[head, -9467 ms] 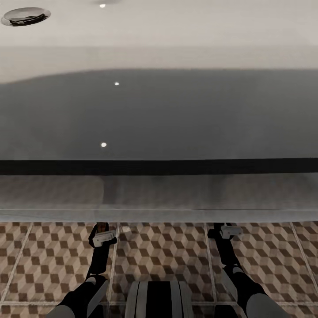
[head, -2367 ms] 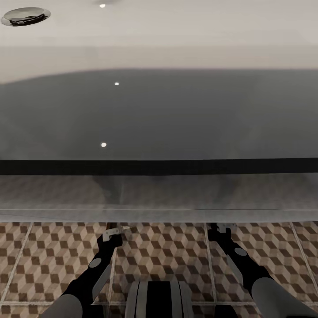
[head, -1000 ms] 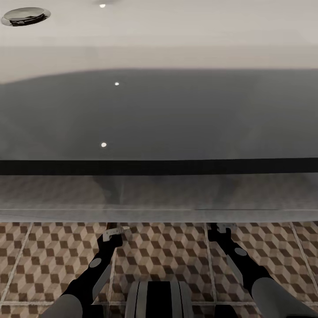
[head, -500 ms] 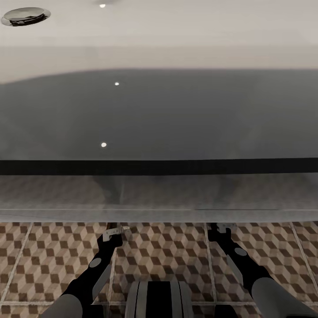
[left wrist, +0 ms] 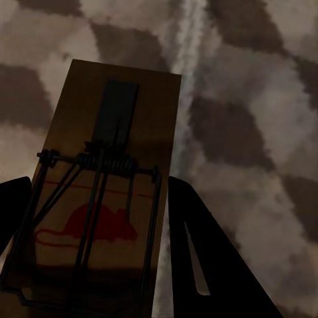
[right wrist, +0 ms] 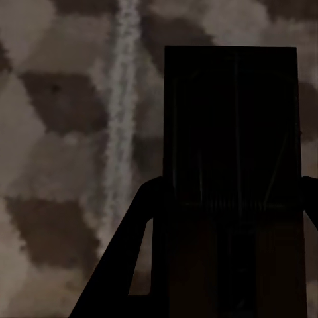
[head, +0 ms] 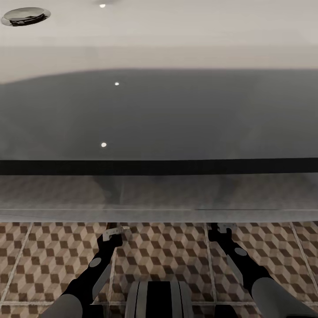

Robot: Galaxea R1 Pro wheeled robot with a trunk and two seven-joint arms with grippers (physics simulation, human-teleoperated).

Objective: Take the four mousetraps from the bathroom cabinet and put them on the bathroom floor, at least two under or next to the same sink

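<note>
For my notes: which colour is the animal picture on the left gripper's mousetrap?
Red, on the mousetrap; left wrist view.

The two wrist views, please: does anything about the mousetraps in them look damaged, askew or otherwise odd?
Nothing stands out. The left gripper holds a mousetrap whose wire mechanism looks intact; the right gripper holds another mousetrap, too shadowed to judge detail.

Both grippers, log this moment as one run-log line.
left gripper: shut on mousetrap | right gripper: shut on second mousetrap | both low over bathroom floor
</note>
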